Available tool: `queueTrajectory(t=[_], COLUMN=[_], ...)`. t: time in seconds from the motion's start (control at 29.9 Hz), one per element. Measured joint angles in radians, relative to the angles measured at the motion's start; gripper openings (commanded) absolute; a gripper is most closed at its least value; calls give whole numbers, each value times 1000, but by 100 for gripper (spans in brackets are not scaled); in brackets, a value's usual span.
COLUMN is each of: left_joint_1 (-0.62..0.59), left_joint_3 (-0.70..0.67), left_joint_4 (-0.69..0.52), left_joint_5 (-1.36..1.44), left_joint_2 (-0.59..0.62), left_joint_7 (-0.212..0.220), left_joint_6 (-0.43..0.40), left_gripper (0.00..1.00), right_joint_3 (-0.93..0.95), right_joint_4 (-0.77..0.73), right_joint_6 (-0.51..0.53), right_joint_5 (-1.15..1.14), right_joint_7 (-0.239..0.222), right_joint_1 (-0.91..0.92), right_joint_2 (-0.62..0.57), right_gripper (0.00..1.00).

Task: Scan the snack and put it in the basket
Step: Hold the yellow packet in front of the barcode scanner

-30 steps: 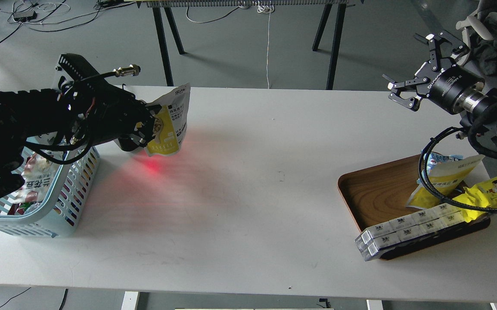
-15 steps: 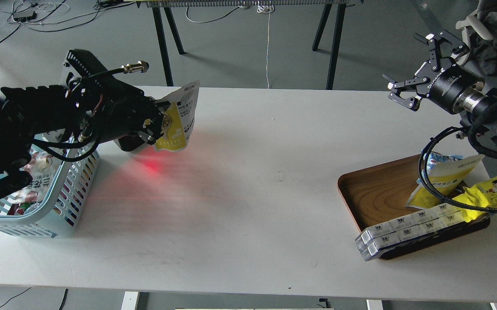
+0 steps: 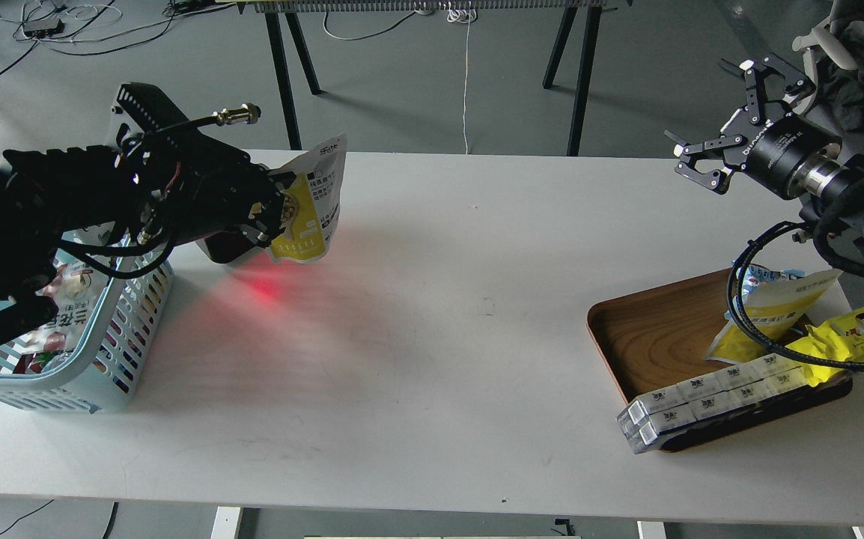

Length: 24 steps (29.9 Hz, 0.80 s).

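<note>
My left gripper (image 3: 271, 213) is shut on the snack (image 3: 311, 211), a small yellow pouch with a white top and black text. It holds the pouch in the air above the table's far left part, just right of the light blue basket (image 3: 129, 329). A red glow (image 3: 267, 288) lies on the table right below the pouch. My right gripper (image 3: 724, 127) is open and empty, raised above the table's far right edge. The basket holds other packets and my left arm partly hides it.
A brown wooden tray (image 3: 649, 329) at the right front holds a flat yellow-and-white pouch (image 3: 773, 303), a bright yellow wrapper with a cartoon face (image 3: 855, 337) and clear boxes (image 3: 701, 400). Black cables hang over the tray. Table legs stand behind the table.
My left gripper has lifted the snack a little up and to the right, away from the basket. Over the last half second it has barely moved. My right arm has not moved.
</note>
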Motion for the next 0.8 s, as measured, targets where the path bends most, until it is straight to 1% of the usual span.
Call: queueTrajectory(t=[0.23, 0.5, 0.8], left_joint_1=[-4, 4, 28], left_joint_3=[-21, -114, -125], left_joint_4=[0, 0, 0], left_joint_5=[-3, -100, -164], left_joint_2=[-5, 15, 43], left_joint_7=[4, 3, 2], left_joint_6=[0, 0, 0], left_gripper=[1, 1, 1], right_joint_3=[0, 0, -2], right_joint_4=[0, 0, 0], right_joint_6=[0, 0, 0], right_joint_5=[0, 0, -1], right_joint_7=[0, 0, -1], right_joint_1=[-1, -1, -1], right_joint_2=[0, 0, 0], right_gripper=[100, 100, 100])
